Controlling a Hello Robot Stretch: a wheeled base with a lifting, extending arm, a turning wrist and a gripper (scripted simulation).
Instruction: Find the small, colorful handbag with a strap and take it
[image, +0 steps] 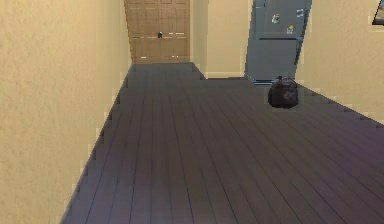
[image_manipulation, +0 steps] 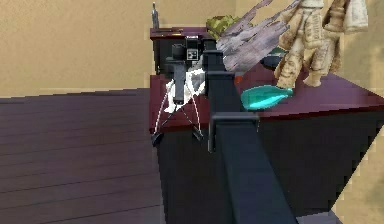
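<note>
A soft mauve-grey thing (image_manipulation: 250, 38), streaked with paler lines, shows in the upper right of the arm side view (too blurred to call it the handbag with certainty). It lies tilted, its higher end toward the top right corner, over a dark red tabletop (image_manipulation: 340, 98). Whether it has a strap cannot be told.

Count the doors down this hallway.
1. A tan wooden door stands at the hallway's far end, and a blue-grey fridge is to its right, behind the dark bag. More may be hidden beyond the view.
</note>
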